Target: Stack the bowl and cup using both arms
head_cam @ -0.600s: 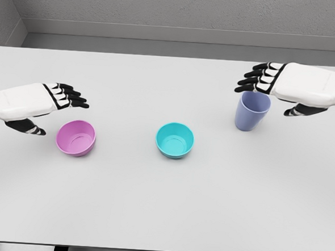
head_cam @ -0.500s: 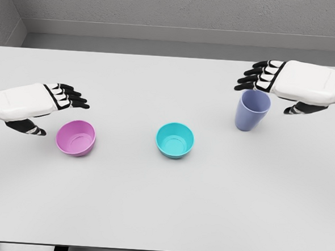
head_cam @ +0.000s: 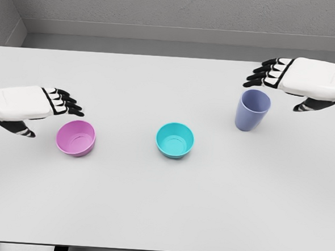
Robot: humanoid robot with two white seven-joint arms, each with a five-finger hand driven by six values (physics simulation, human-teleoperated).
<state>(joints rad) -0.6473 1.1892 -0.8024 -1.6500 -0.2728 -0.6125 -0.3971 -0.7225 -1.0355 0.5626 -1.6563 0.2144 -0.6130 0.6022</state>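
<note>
A pink bowl (head_cam: pixel 76 137) sits upright on the white table (head_cam: pixel 163 199) at the left. A teal bowl (head_cam: pixel 174 140) stands near the middle. A blue-violet cup (head_cam: pixel 251 110) stands upright at the right. My left hand (head_cam: pixel 49 110) hovers just above and left of the pink bowl, fingers spread, holding nothing. My right hand (head_cam: pixel 284 81) hangs above and right of the cup, fingers extended over its rim, thumb to the right, apart from the cup.
A grey wall (head_cam: pixel 174 12) runs behind the table's far edge. The table's front edge lies near the bottom of the view.
My right hand has risen and drawn back to the right, off the cup's rim. My left hand has shifted slightly left and down beside the pink bowl.
</note>
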